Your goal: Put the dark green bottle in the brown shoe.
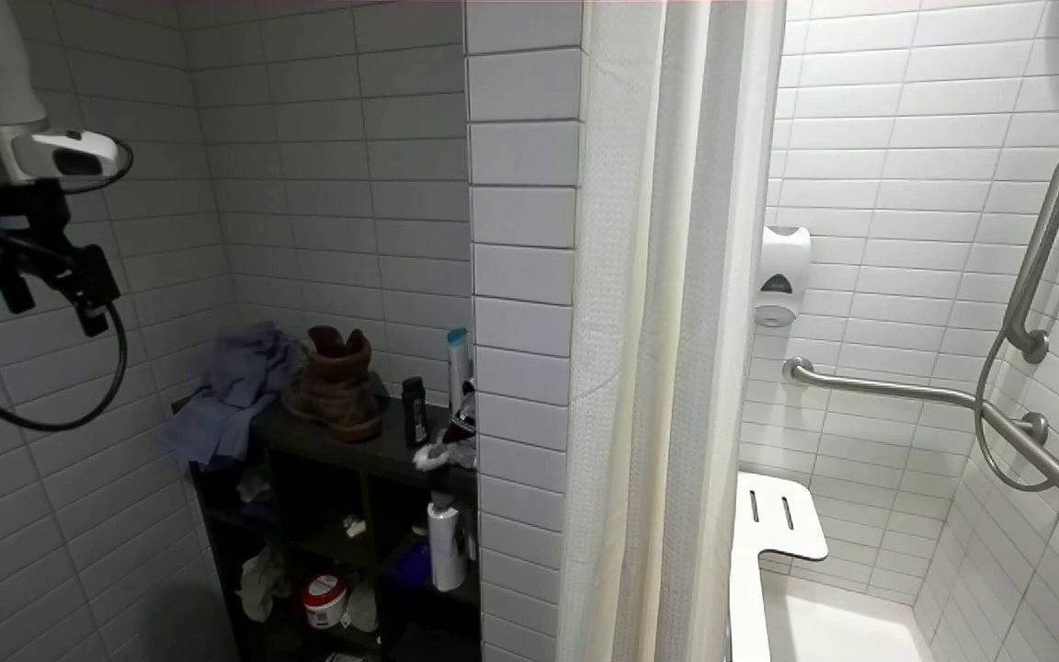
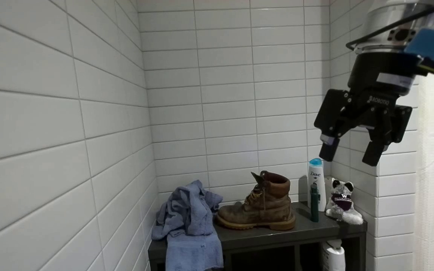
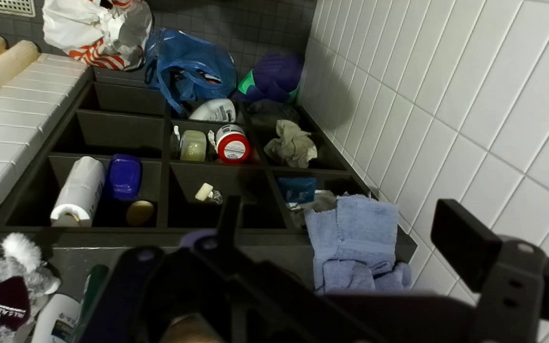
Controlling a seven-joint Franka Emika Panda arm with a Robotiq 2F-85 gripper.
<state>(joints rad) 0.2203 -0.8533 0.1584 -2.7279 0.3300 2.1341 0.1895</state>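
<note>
I had the hand (image 2: 352, 152) spread wide, higher than the table (image 2: 247, 236); the dark green bottle (image 2: 314, 205) stood near the front edge, a narrow gap between it and the brown shoe (image 2: 260, 210)

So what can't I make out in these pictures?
Brown shoe: inner sole hidden by its sides in both exterior views; mostly behind the gripper in the wrist view.
Dark green bottle: lettering too small to read in an exterior view.
Stuffed toy: partly behind the tiled wall in an exterior view.
Dove bottle: cap cut off by the wrist view's bottom edge.
</note>
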